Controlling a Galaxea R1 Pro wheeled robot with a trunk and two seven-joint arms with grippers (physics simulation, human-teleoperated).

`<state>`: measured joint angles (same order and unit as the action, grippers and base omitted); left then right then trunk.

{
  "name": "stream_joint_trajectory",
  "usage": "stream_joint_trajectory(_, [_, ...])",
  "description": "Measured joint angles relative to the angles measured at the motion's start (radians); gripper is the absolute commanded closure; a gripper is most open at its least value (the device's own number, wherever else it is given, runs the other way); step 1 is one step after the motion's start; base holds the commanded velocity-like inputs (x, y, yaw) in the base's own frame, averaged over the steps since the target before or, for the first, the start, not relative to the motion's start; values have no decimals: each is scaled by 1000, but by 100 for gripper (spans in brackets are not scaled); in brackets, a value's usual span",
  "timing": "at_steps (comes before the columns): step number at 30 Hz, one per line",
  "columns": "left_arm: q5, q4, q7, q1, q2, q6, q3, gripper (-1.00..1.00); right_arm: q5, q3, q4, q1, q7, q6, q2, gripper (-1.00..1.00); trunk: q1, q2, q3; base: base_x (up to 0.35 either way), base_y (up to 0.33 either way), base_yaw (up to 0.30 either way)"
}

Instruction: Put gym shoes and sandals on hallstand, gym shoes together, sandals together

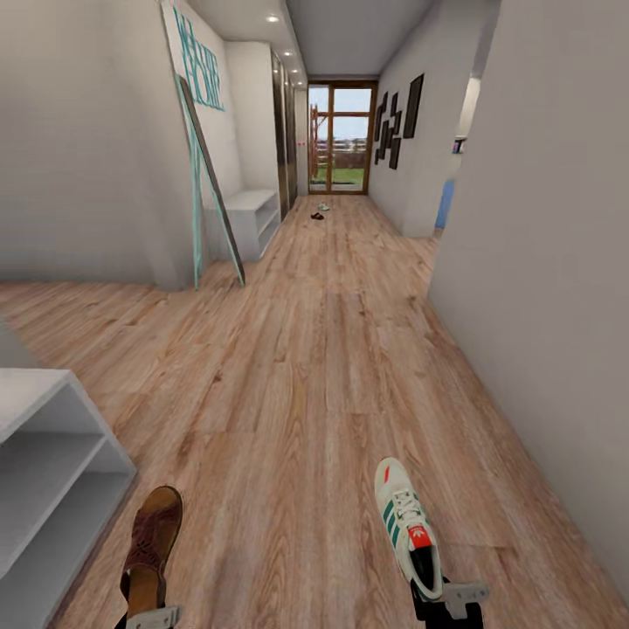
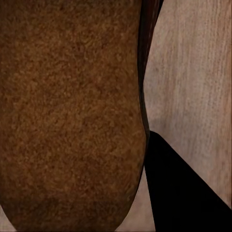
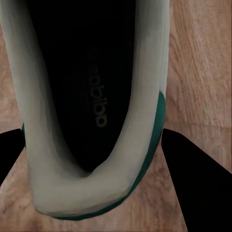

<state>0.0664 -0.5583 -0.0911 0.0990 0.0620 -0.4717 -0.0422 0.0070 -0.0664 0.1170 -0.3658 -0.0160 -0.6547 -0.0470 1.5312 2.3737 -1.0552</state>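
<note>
Head view cuts off the hallstand [image 1: 52,472] at lower left and leaves the far shoes [image 1: 320,210] down the corridor floor [image 1: 306,349] too small to identify. Left gripper [image 1: 150,618] grasps a brown woven sandal [image 1: 150,542] by the heel. Right gripper [image 1: 450,601] clamps a white, green-striped gym shoe [image 1: 406,524], both above the planks.

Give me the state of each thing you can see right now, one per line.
Dark brown woven-strap sandal: held by the left claw, off the floor.
White sneaker with green stripes: gripped at the heel by the right claw.
Two shoes far down the corridor: lying on the wood floor.
Light grey rack: visible shelves empty.
</note>
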Motion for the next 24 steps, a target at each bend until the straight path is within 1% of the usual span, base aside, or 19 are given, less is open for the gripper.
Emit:
stream_joint_trajectory(6, [1, 1, -2, 0, 0, 0, 0, 100, 0, 0, 0, 0, 0, 0, 0, 100, 0, 0, 0, 27, -11, 279])
stream_joint_trajectory(9, [1, 1, -2, 0, -1, 0, 0, 100, 0, 0, 0, -1, 0, 0, 0, 100, 0, 0, 0, 128, -121, 279])
stream_joint_trajectory(21, [1, 2, -4, 0, -1, -1, -4, 100, 0, 0, 0, 0, 1, 0, 0, 100, 0, 0, 0, 222, -187, 279])
stream_joint_trajectory(24, [1, 1, -4, 0, -1, -1, -5, 100, 0, 1, 0, 0, 1, 1, 0, 100, 0, 0, 0, 209, -114, 279])
